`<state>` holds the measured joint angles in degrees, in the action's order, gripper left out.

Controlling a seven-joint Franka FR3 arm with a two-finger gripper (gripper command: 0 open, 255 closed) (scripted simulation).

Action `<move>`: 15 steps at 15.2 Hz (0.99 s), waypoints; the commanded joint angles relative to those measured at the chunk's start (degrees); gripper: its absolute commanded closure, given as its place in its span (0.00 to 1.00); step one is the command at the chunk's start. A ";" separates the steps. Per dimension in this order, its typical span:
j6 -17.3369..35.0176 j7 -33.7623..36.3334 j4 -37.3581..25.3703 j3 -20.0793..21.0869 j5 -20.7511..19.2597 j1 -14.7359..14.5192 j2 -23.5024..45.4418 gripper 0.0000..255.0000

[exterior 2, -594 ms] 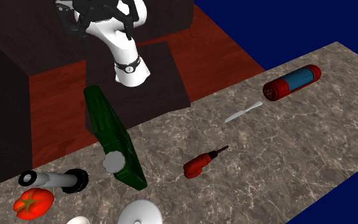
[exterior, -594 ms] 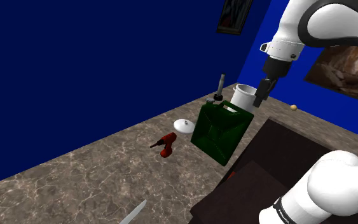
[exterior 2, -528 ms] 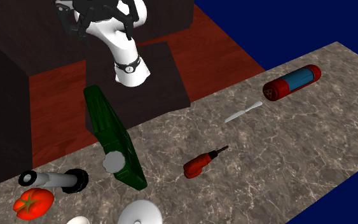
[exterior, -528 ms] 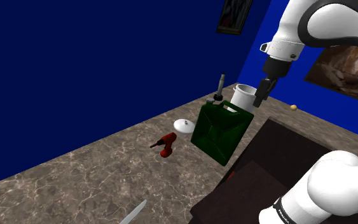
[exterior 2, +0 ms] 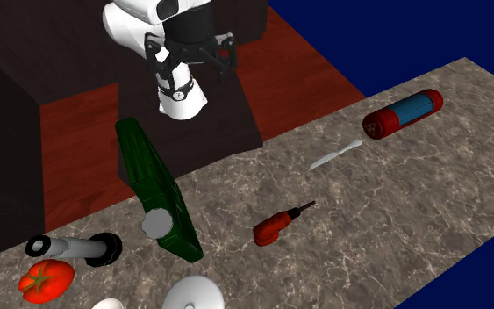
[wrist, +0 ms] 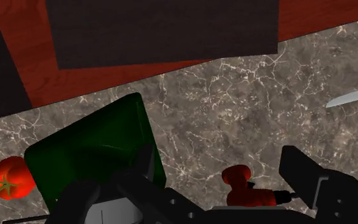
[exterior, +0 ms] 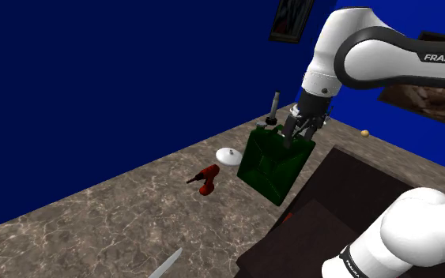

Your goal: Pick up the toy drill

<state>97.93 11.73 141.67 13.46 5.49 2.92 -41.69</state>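
Open and empty, the gripper (exterior: 296, 133) hung with its two black fingers standing wide apart, clasping nothing. In the wrist view the toy drill (wrist: 241, 188) showed in the gap between them, untouched, down on the surface.

That toy drill (exterior: 206, 179) lay on its side on a marbled grey-brown countertop (exterior: 94, 221), well apart from the gripper. Its long axis ran along the surface: in the second exterior view the red body (exterior 2: 275, 226) sat lower left and the thin dark bit pointed upper right, toward a pale knife (exterior 2: 335, 155).

Near the drill stood a dark green container (exterior: 272, 166), with a white domed lid (exterior: 228, 155) between the two in the shoulder view. A tomato (exterior 2: 45, 279) lay beyond the container.

Deep blue walls (exterior: 94, 79) closed the room, one carrying a framed picture (exterior: 290, 20). Beside the countertop were the dark stand (exterior 2: 210, 114) and a red-brown wood floor (exterior 2: 78, 149).

The white arm (exterior: 371, 55) arched up from the stand and bent down at the wrist, the gripper just over the container's top edge.
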 commanded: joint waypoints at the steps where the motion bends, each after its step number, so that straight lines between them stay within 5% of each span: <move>1: 3.13 6.62 0.96 3.32 1.74 0.68 1.84 0.00; 9: 16.00 31.84 -1.33 16.23 3.61 5.85 16.13 0.00; 15: 24.15 53.54 -7.37 24.86 -3.22 11.73 31.60 0.00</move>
<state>120.59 60.80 135.38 36.87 3.96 13.65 -13.05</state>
